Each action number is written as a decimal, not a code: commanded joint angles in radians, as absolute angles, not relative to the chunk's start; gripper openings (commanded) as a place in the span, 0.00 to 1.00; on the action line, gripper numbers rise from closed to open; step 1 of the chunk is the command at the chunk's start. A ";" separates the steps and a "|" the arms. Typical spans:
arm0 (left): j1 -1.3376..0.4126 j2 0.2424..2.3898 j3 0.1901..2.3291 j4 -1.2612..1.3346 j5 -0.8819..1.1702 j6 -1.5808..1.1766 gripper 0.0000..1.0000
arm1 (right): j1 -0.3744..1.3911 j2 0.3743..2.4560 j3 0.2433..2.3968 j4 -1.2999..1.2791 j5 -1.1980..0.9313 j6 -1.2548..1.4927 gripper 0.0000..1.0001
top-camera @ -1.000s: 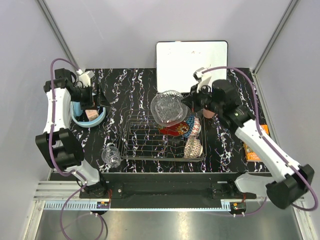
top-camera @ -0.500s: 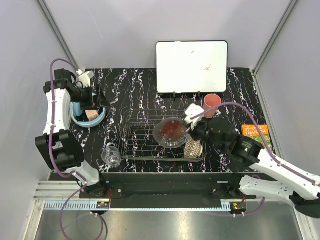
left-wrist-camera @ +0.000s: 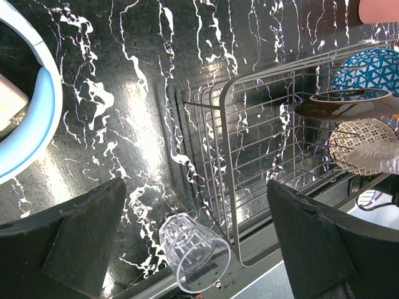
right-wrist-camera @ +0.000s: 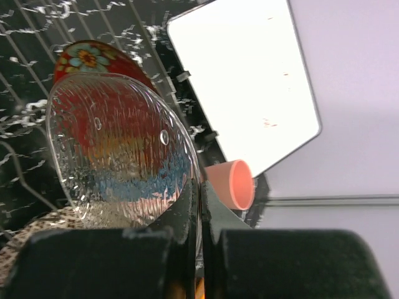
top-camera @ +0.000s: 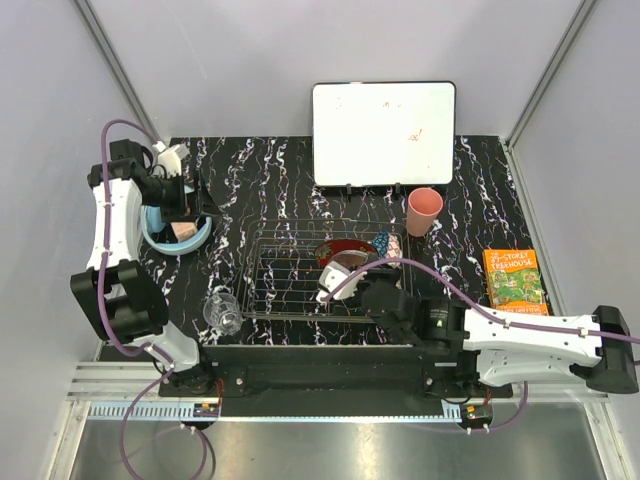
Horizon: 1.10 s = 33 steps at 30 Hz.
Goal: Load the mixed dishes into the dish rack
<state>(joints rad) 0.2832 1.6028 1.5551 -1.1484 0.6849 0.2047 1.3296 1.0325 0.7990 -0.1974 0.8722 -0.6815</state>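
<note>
Since the earlier overhead frames the right arm (top-camera: 520,335) has swung from the far right of the dish rack (top-camera: 290,285) to lie along the near edge of the table (top-camera: 240,180). It has carried the clear glass bowl (right-wrist-camera: 118,149) down from above the rack to the rack's 4 o'clock part. The left arm has not shifted.

The right gripper (right-wrist-camera: 199,190) is clenched on the glass bowl's rim, and its fingers (right-wrist-camera: 184,212) pinch the glass between them. The bowl stands on edge, tilted, directly before the red lacquer bowl (right-wrist-camera: 93,59). The beige lattice-patterned bowl (right-wrist-camera: 25,240) lies at its 4 o'clock. We cannot tell whether the glass bowl rests on the rack wires.

The left gripper (left-wrist-camera: 193,187) is released, with its jaws spread wide and grasping nothing. The small clear glass (left-wrist-camera: 194,252) appears between its fingers, on the table just outside the rack's corner.

From overhead, the right wrist hides the glass bowl and the lattice bowl almost entirely. Only the red bowl's rim and a sliver of the blue patterned bowl (top-camera: 388,243) emerge there.

The left wrist view supplies that row from the side: the blue bowl, the red bowl edge-on, the lattice bowl, and a translucent edge of the glass bowl cut off at the frame border.

The overhead view shows the following, with the rack taken as the dial:
- the white board (top-camera: 383,133) at 12 o'clock;
- the pink plastic cup (top-camera: 424,210) at 2 o'clock;
- the book (top-camera: 513,280) at 3 o'clock;
- the light blue bowl (top-camera: 160,235) at 10 o'clock, partly covered by the left gripper.
</note>
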 commanded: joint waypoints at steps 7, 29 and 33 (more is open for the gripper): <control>0.288 1.551 1.535 -1.117 0.681 0.202 0.99 | 1.390 1.069 0.785 -0.054 1.022 -0.831 0.00; 0.290 1.562 1.569 -1.118 0.687 0.189 0.99 | 1.416 1.144 0.716 -0.071 0.943 -0.716 0.00; 0.287 1.562 1.580 -1.118 0.683 0.186 0.99 | 1.416 1.180 0.712 -0.081 0.942 -0.681 0.00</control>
<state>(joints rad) 0.2832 1.5959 1.5318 -1.1488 0.6849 0.1974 1.4075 1.1542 0.7223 -0.0761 0.9405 -0.7353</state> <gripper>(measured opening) 0.988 0.011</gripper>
